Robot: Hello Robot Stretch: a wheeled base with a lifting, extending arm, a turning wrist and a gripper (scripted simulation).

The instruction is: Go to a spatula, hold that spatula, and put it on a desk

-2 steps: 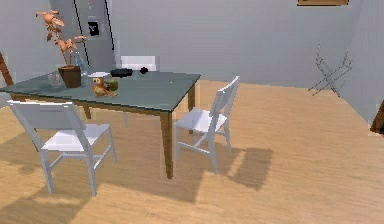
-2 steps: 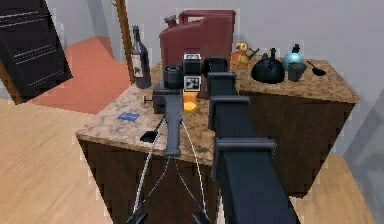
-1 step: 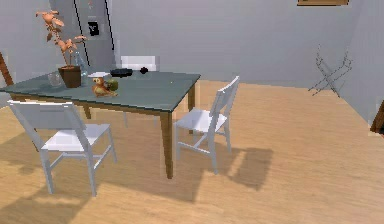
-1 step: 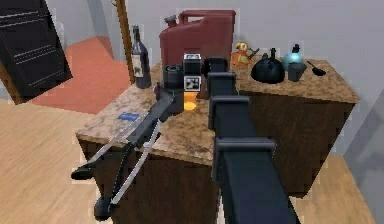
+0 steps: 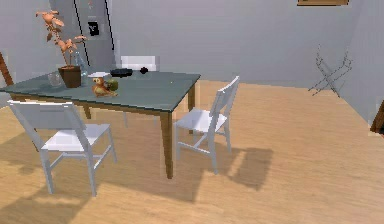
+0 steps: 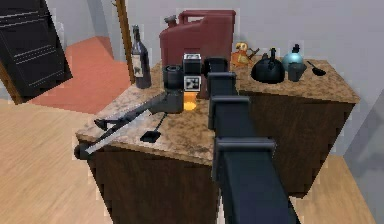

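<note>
My arm [image 6: 235, 130] reaches over a brown stone countertop [image 6: 300, 100]. Left of its two white marker squares, the gripper [image 6: 90, 138] stretches its thin grey fingers [image 6: 125, 125] down toward the counter's near left corner. A small black utensil with a flat blade [image 6: 152, 133], perhaps the spatula, lies on the counter beside the fingers. I cannot tell whether the gripper holds anything. A second dark utensil [image 6: 318, 68] lies at the counter's far right.
On the counter stand a dark bottle [image 6: 140, 55], a red container [image 6: 200, 35], a black kettle [image 6: 268, 68], a teal bottle [image 6: 296, 62] and a dark grey cup [image 6: 190, 103]. The forward view has a green-topped table [image 5: 150, 92] with white chairs [image 5: 65, 135], a potted plant [image 5: 68, 60] and open wood floor to the right.
</note>
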